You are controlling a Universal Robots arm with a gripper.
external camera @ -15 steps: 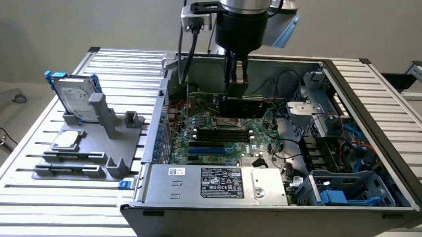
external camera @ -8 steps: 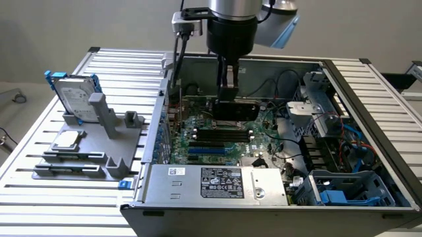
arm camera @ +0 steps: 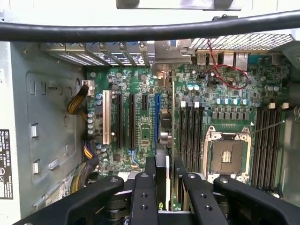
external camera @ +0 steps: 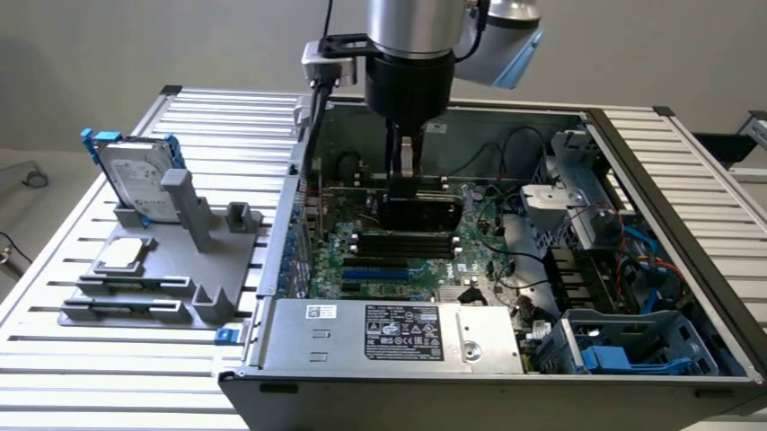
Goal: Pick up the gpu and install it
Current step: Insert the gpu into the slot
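Black two-fingered gripper [external camera: 405,175] lowered inside the open grey metal computer case [external camera: 671,180], jaws partly closed and clamped on the thin green-and-black gpu card [arm camera: 164,136], held upright on edge, over the green motherboard [arm camera: 140,117] midway along the case's slotted wall

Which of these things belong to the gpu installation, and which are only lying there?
For the job: gpu, gripped by the claw; motherboard; open computer case.
Only lying there: hard drive with blue rails; small silver chip; grey stand under them.
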